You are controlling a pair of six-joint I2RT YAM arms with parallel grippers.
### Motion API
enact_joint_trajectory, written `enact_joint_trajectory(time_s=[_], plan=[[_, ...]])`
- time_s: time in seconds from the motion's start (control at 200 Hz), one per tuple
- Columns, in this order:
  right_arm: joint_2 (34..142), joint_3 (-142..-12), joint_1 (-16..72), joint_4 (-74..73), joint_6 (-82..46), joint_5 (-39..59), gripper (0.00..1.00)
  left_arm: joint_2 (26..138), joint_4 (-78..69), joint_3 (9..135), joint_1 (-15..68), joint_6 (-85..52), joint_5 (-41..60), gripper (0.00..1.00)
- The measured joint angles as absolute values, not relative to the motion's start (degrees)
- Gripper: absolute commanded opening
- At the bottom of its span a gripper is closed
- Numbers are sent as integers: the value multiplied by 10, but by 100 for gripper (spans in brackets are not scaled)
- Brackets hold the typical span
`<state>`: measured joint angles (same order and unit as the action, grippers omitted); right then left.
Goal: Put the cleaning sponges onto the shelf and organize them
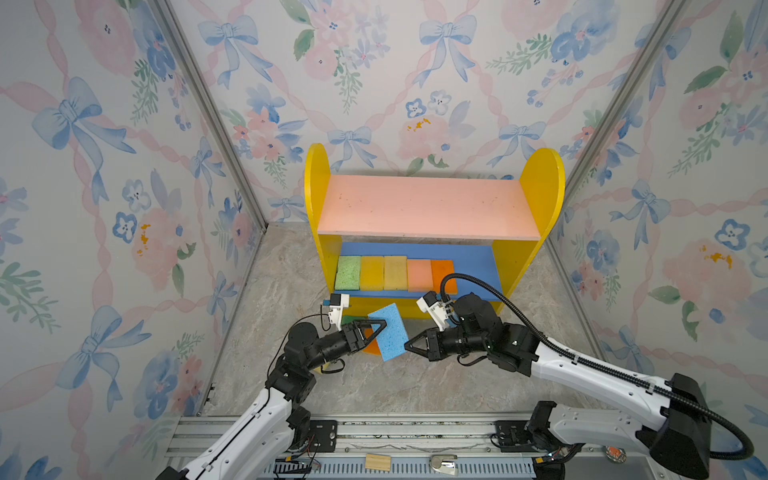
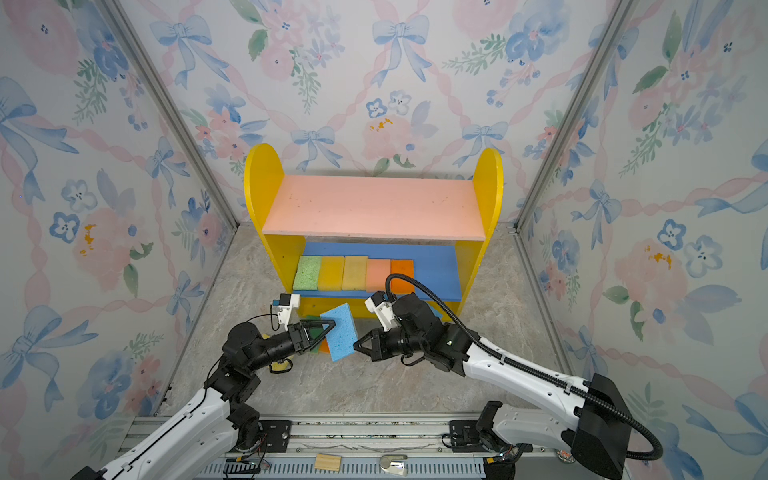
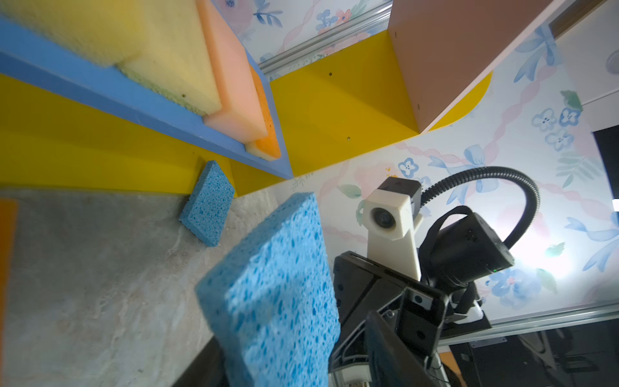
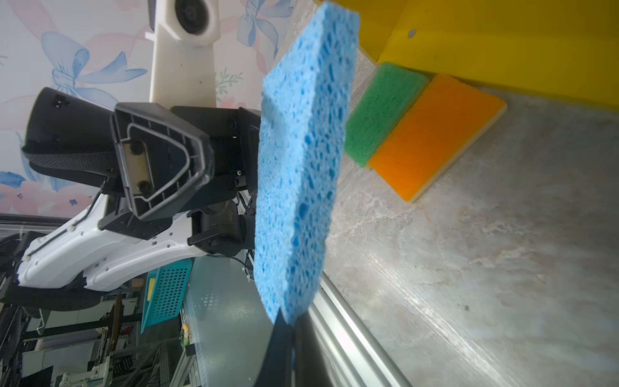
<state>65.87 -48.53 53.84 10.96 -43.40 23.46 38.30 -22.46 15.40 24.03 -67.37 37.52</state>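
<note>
Left end effector spread, one finger visibly clear of the blue sponge. Sponge is off the table, long axis roughly toward the shelf. Right end effector pinches its near corner. Free blue-board space lies beyond and right, so right arm is nearer.

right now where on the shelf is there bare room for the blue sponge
The pink upper board is wholly bare. The blue lower board is free between its orange sponge and the right side panel. Its left is crowded with four more sponges.
</note>
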Motion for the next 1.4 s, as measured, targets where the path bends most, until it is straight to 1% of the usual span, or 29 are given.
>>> enact_joint_trajectory(time_s=[0.125,0.14,0.2,0.29,0.455,0.585,0.68,0.84,1.13,1.295,1.4], plan=[[634,-510,543,192,-414,183,0,355,-76,237,231,-587,344,97],[631,-515,545,203,-411,177,0,350,-61,247,231,-585,336,98],[616,-539,552,243,-398,156,0,331,-6,284,231,-544,306,98],[601,-587,574,298,-374,129,0,305,69,333,230,-495,233,98],[602,-714,632,376,-337,87,0,301,174,374,228,-423,93,98],[633,-824,638,406,-327,77,0,319,237,398,228,-370,-2,98],[680,-911,637,416,-325,72,0,320,255,399,228,-348,-40,98],[780,-1052,610,427,-340,75,1,321,264,399,228,-326,-53,98],[955,-1253,540,433,-399,77,0,307,253,366,228,-308,-45,98],[1070,-1390,517,448,-423,88,0,305,250,365,228,-304,-30,98],[1126,-1446,510,454,-442,97,0,305,246,365,228,-303,-23,98]])
